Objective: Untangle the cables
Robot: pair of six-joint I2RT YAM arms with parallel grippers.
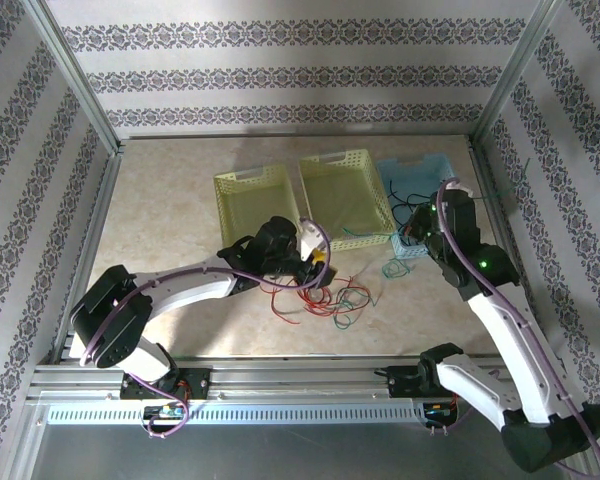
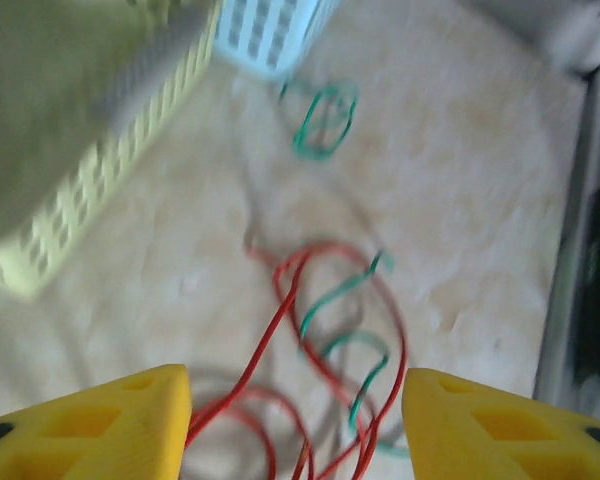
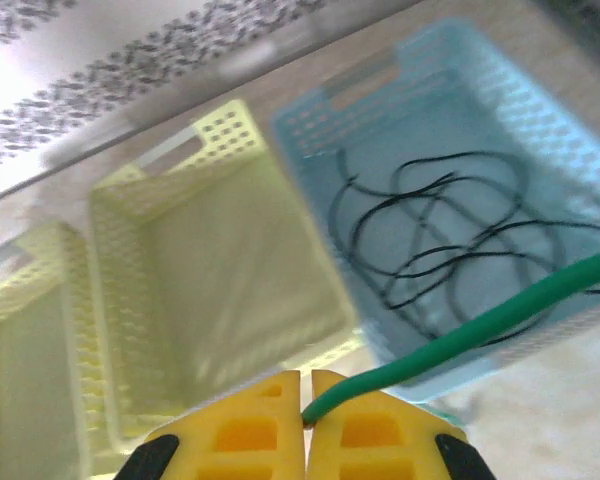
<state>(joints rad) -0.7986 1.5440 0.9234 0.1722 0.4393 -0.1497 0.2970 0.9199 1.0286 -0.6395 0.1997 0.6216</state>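
- Right claw (image 3: pixel 308 385): fingers together, clamped on the end of a green cable (image 3: pixel 480 325), which runs off to the right across the front of the blue basket (image 3: pixel 540 125).
- Left claw (image 2: pixel 295 390): yellow fingers (image 2: pixel 110 420) apart, nothing clamped. It hangs low over the tangle, with red strands lying below the gap.
- Tangle (image 1: pixel 325 295): on the table (image 1: pixel 170 210), just in front of the yellow baskets (image 1: pixel 365 240), between the two arms.
- Red cable (image 2: pixel 290 300) makes several loops, with a second green strand (image 2: pixel 345 290) woven through it. They cross in more than one place.
- Separate green loop (image 2: pixel 325 120) lies near the blue basket's corner, apart from the red pile. Can't tell if it belongs to the cable the right claw holds.
- Black cables (image 3: pixel 430 250): loosely coiled inside the blue basket, looks like they're already sorted.
- Handling, my guess: thin, light, bendy wire with some stiffness. It keeps a curl, so loops will likely spring back and snag each other. The jacket looks smooth and could slide through a pinch under a hard pull.
- Where to grip: a free end, or a lone strand at the outer edge of the pile. Avoid the middle, where red and green stack up, since a pinch there probably takes both.
- Draw slowly along the strand's own line; yanking sideways would likely tighten the crossings.
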